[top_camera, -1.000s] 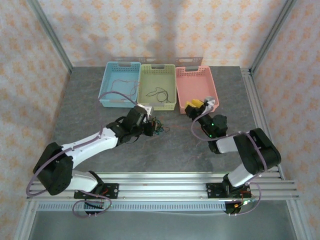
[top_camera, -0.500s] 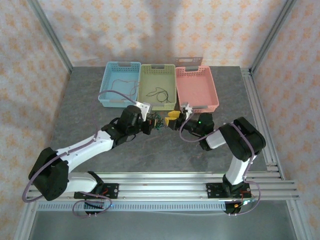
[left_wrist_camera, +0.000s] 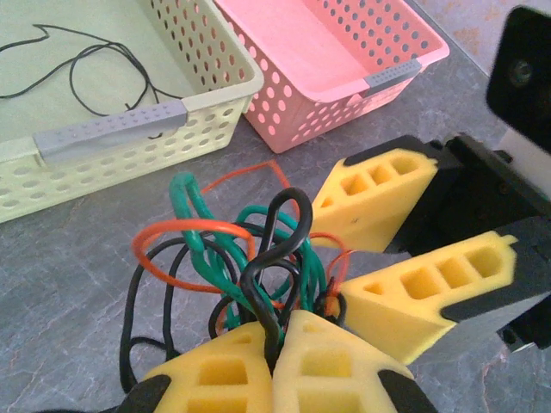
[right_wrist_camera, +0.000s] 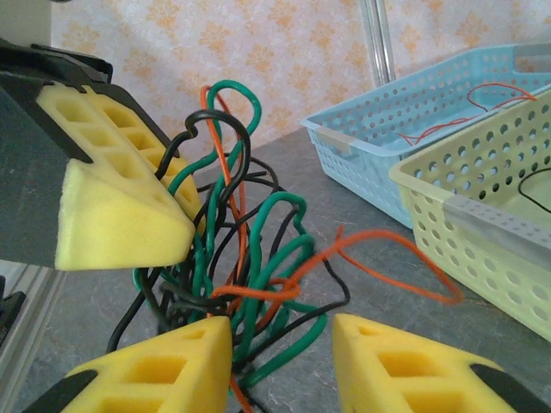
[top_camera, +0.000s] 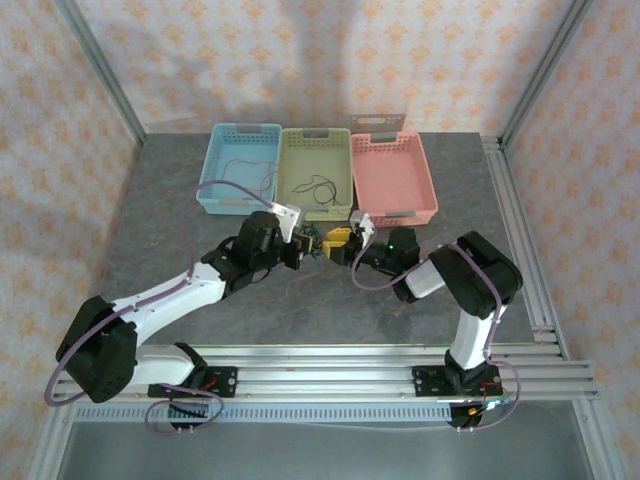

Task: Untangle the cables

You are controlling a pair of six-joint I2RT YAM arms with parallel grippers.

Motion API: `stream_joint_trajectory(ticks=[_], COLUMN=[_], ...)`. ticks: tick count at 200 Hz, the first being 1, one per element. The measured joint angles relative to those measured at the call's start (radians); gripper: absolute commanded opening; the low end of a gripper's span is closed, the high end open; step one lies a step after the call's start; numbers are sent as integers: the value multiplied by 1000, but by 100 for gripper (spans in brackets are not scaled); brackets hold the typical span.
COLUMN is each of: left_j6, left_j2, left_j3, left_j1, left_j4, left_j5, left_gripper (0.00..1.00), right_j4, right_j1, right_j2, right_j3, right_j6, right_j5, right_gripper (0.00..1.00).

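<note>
Blue basket [top_camera: 226,150], green basket [top_camera: 300,160], pink basket [top_camera: 395,176] abreast

Top view: bright, even, diffuse overhead light. Broad soft shadow on back wall [top_camera: 330,70] behind yellow-green basket [top_camera: 300,160]; faint soft shadows on table [top_camera: 180,200] in front of basket, beneath left arm [top_camera: 190,290]. Either side of basket, frame posts [top_camera: 100,70] splay outward, wide-lens look. Left wrist view: cables [left_wrist_camera: 258,258] before basket sharp, colours saturated; black-and-white housing [left_wrist_camera: 521,77] far right of basket blurred. Right wrist view: wallpaper [right_wrist_camera: 284,52] left of basket defocused; right gripper [right_wrist_camera: 282,331] near lens, foam edges soft.
</note>
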Motion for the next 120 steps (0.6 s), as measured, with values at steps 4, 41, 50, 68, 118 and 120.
stream_joint_trajectory(ticks=[4,41,50,68,118,120], left_j6=[0,0,0,0,-5,-6], left_j2=[0,0,2,8,0,-2], left_j3=[0,0,0,0,-23,-26], left_j1=[0,5,5,5,5,5], left_j4=[2,11,11,18,47,50], left_j5=[1,7,7,15,31,29], left_gripper=[0,0,0,0,0,0], right_j4=[0,1,1,1,13,14], right_j1=[3,8,10,15,34,36], right_j2=[0,0,0,2,-23,-26], right_j3=[3,5,5,5,-17,-20], right_j6=[-2,-22,-26,-34,-111,-114], right_j5=[0,4,7,9,108,116], right_gripper=[35,46,47,38,0,0])
